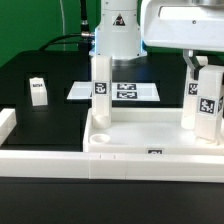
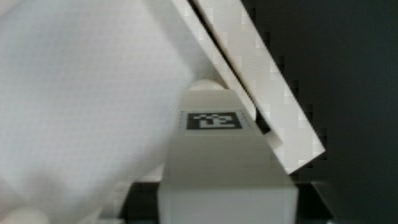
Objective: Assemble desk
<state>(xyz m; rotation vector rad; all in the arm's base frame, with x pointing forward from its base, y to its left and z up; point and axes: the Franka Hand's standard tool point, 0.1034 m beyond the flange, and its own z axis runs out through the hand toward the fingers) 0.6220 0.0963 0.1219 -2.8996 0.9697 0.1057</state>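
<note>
- Work area: the desk tray point(image 1: 150, 135) lies flat on the black tabletop point(image 1: 60, 112), close behind the white border wall point(image 1: 40, 160). The marker board point(image 1: 140, 90) lies further back, apart from the tray.
- Fitted part: one upright leg point(image 1: 100, 88) stands in the tray's corner socket at the exterior view's left. Judged by its posture, it is seated.
- Part in work: the held leg point(image 1: 208, 110) stands upright over the tray's corner at the exterior view's right. That white mass shows three tags, and it is two legs standing close together.
- Hand state: the hand point(image 1: 197, 66) sits on the upper end of the held leg. In the wrist view one finger point(image 2: 249, 80) lies against each side of the leg point(image 2: 214, 150), so the hand appears clamped on it.
- Seating: whether the held leg's foot is fully home in its socket is hidden.
- Part waiting: one loose leg point(image 1: 38, 92) rests on the black tabletop, well apart from the tray.
- Progress: roughly mid-task. Remaining work is to finish the held leg and then fit the loose leg and any other empty corner.
</note>
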